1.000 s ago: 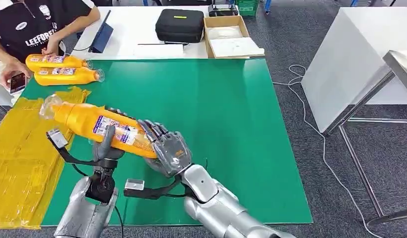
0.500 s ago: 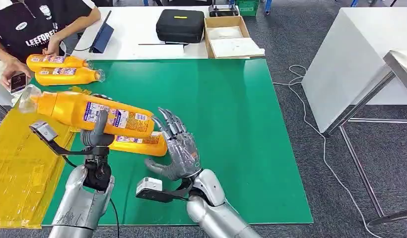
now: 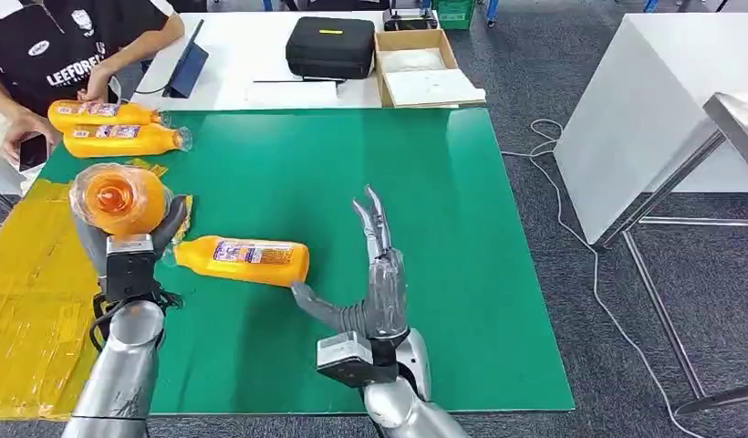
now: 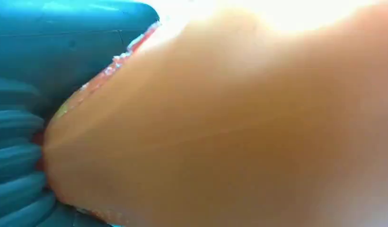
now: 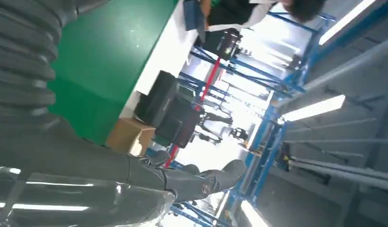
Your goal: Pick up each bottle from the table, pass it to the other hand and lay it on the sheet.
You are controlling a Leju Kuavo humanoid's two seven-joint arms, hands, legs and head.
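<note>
Two bottles [image 3: 115, 129] by person [image 3: 42, 55] | case [image 3: 331, 46] | box [image 3: 425, 68]

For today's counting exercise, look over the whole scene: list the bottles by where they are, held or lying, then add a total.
Orange bottles held in the left hand: 1
Orange bottles lying on the green mat: 3
Total: 4

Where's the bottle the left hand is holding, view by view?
Head view: held bottle at left, end-on, gripped by the left hand, above the yellow sheet's edge.
Left wrist view: a close orange blur.
Right wrist view: not in it.
Shared landmark: the green mat.
</note>
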